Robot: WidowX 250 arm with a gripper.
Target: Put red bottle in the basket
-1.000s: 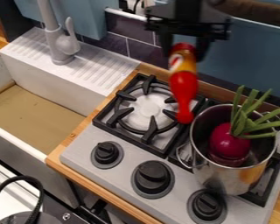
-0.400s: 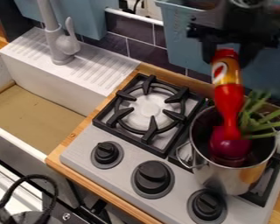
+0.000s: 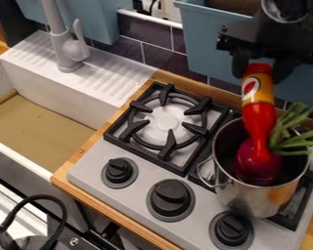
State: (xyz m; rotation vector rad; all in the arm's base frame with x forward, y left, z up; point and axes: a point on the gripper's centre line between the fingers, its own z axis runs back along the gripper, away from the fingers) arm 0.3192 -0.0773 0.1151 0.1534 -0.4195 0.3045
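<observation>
The gripper [image 3: 262, 69] and red bottle [image 3: 258, 117] have moved from upper centre to upper right, lower; the green stalks [image 3: 291, 131] lean farther right.

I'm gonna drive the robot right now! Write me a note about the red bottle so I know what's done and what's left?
Gripper: upper right, closed on the red bottle's upper end.
Red bottle: hanging narrow end down, in front of the purple vegetable in the metal pot as the camera sees it; I can't tell if they touch.
Baskets: a blue bin behind the stove, another by the tap. I can't tell which is meant.
Done: bottle picked up.
Left: get it over the right basket, lower it in, let go.
</observation>
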